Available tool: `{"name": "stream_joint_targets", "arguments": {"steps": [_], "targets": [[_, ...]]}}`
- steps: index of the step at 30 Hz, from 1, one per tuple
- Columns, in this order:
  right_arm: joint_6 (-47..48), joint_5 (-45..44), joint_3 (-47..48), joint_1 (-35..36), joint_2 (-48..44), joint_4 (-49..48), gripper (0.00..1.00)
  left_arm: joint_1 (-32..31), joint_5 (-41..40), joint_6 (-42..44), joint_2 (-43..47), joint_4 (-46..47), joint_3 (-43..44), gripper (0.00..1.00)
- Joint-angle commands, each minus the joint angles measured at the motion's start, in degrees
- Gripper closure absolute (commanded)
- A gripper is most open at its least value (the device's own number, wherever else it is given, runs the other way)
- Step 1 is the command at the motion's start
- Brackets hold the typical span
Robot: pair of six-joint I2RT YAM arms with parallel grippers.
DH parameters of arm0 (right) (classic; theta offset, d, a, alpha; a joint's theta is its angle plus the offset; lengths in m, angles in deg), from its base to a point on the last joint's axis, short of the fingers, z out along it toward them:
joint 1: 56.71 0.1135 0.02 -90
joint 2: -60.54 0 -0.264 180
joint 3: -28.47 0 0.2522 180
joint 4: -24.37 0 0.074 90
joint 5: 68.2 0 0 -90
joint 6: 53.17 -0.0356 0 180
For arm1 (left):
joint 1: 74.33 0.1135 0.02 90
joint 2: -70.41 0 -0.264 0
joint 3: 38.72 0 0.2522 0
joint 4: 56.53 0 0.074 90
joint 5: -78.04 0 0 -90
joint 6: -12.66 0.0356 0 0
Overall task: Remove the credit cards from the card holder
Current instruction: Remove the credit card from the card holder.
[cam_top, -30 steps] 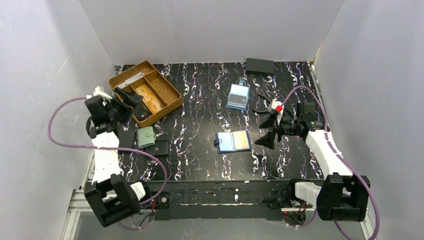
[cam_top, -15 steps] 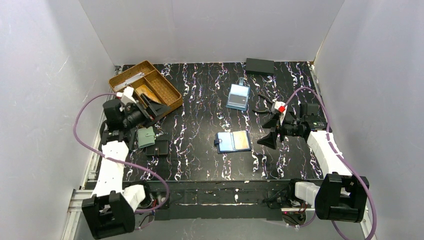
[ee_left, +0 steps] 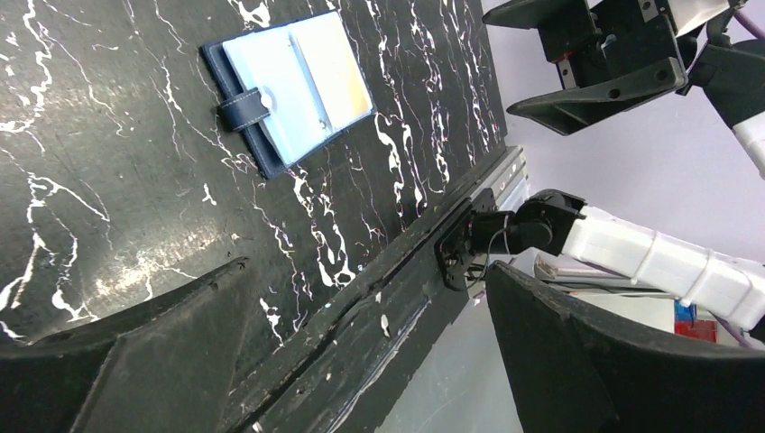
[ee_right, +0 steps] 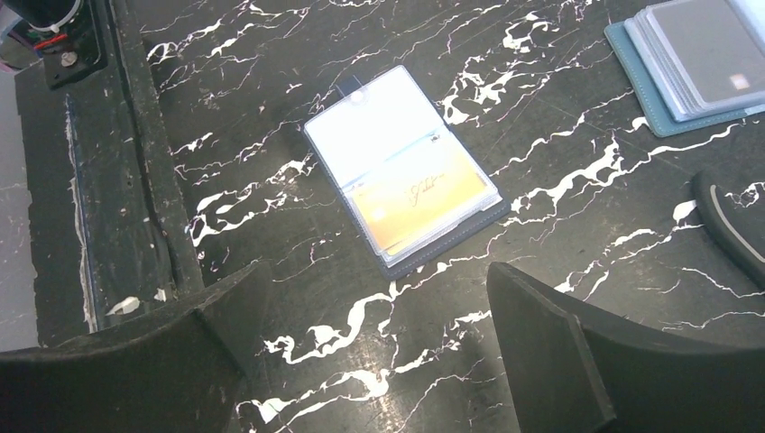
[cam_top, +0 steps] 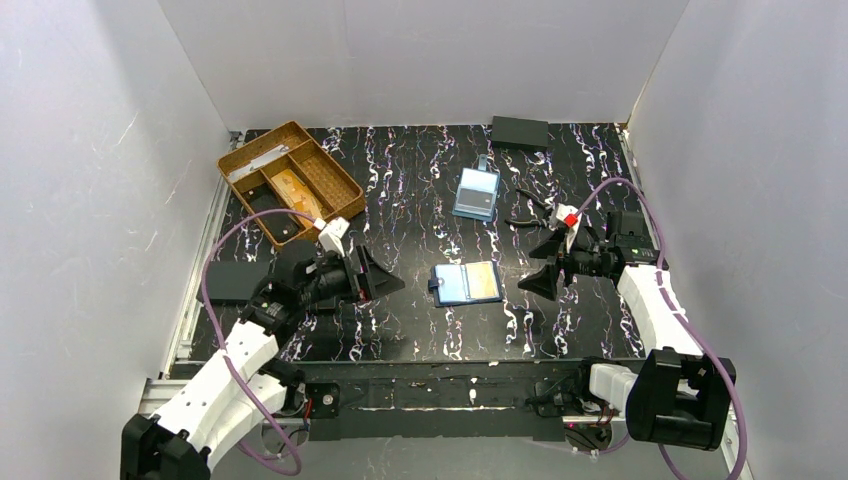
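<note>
The left gripper [cam_top: 384, 280] has swung from the tray [cam_top: 262, 138] to bare tabletop [cam_top: 400, 200] left of the open card holder [cam_top: 466, 283], whose orange credit card [cam_top: 484, 281] shows, with the right gripper [cam_top: 536, 268] opposite and both grippers spread.

We read this as a robotics lab test cell. White panel walls [cam_top: 420, 60] box in a black marbled table [cam_top: 400, 190] on three sides. The left arm [cam_top: 235, 355] and right arm [cam_top: 650, 300] are bolted to a mounting bar [cam_top: 440, 385] at the near edge. Purple cables [cam_top: 206, 280] loop off both.
</note>
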Motion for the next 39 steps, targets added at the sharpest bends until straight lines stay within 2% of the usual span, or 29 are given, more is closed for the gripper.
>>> {"name": "stream_joint_targets", "arguments": {"steps": [1, 8, 13, 22, 39], "targets": [[-1.43, 1.99, -1.87, -0.64, -2.01, -2.68, 0.02, -3.30, -6.40, -3.09, 0.62, 6.41, -2.21, 0.02], [-4.14, 2.08, -2.78, -1.07, -1.73, -4.90, 0.02, -4.12, -3.25, -8.29, -7.13, 14.28, -4.65, 0.02], [-7.95, 1.92, -3.73, -1.37, -1.64, -7.48, 0.02, -10.28, -6.24, -6.48, -12.86, 15.36, -2.30, 0.02], [-8.80, 2.49, -4.06, -1.87, -1.30, -7.87, 0.02, -19.56, -11.40, -4.70, -20.90, 18.77, 0.94, 0.02], [-10.08, 2.56, -4.32, -2.05, -1.38, -8.59, 0.02, -22.19, -11.92, -6.29, -26.36, 24.35, 2.10, 0.02]]}}
